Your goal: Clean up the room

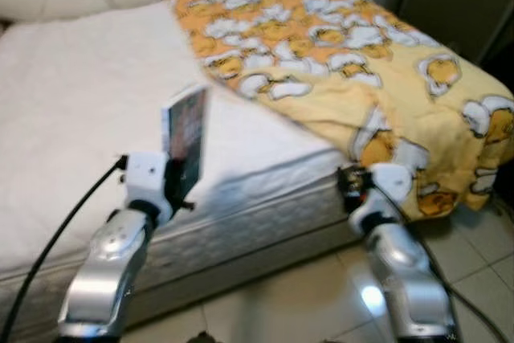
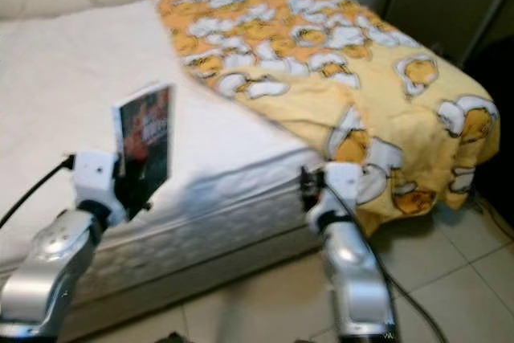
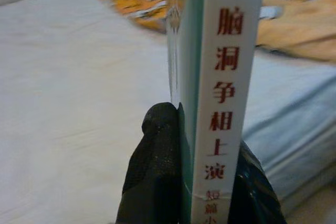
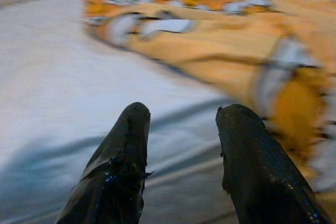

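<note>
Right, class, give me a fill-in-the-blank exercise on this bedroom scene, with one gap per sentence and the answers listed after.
1. The left gripper is shut on a ____, held upright.
2. The right gripper holds nothing; its fingers are ____.
3. The yellow blanket lies on the robot's ____ side of the bed.
4. The book's spine carries ____ lettering on white.

Missing words: book; open; right; red

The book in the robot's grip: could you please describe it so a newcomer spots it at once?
Start at the bed, white sheet beside a yellow blanket. At its near edge, the left tool holds a book upright, with a white spine bearing red characters.
</note>
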Robot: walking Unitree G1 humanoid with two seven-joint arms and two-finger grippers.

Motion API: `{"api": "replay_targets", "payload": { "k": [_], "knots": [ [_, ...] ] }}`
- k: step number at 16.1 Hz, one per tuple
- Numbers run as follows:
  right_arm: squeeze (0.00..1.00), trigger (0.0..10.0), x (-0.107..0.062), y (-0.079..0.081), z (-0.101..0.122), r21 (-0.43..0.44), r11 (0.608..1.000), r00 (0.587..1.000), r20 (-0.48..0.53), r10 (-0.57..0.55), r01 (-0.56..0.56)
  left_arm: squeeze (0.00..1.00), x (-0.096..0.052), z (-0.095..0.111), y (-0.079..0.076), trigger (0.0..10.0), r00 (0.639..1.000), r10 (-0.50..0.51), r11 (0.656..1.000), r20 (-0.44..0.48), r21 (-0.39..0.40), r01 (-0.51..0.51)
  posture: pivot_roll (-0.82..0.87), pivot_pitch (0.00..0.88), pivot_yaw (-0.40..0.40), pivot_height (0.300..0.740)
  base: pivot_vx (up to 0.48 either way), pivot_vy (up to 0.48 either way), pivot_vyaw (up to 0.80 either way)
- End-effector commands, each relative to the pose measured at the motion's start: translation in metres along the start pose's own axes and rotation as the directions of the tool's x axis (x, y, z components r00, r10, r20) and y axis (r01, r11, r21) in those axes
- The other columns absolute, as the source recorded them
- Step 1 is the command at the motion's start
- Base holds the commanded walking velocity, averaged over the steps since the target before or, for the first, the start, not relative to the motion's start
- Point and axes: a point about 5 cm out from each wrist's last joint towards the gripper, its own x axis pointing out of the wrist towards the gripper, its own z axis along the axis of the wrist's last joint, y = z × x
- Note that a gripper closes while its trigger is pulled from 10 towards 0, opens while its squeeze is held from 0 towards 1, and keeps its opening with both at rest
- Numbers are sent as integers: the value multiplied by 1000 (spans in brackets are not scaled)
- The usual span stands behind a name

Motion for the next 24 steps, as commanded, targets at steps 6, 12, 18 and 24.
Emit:
{"api": "replay_targets", "payload": {
  "k": [6, 12, 18, 24],
  "knots": [
    [0, 10000, 1, -3, 6, -28, 1000, 999, 36, 4, -3, 0, 1, 9, -2, 10000, 999, -3, 1000, 45, 13, 3, 16, 0, 32, 740, 0, 408, 0],
    [0, 10000, 4, -1, 6, -34, 999, 999, 42, 18, -16, 0, 1, 9, -1, 10000, 999, 1, 1000, 45, 21, -2, 30, 0, 28, 740, 0, 405, 0],
    [0, 10000, 6, -3, 8, -32, 999, 999, 49, 14, -13, 0, 4, 17, 0, 10000, 996, 24, 999, 83, 21, -25, 29, 0, 30, 740, 0, -80, 0],
    [0, 10000, 9, 3, 10, -61, 996, 996, 44, 75, -73, 0, 7, 21, 6, 10000, 994, 43, 999, 99, 29, -46, 29, 0, 31, 740, 89, 0, 133]
  ]
}}
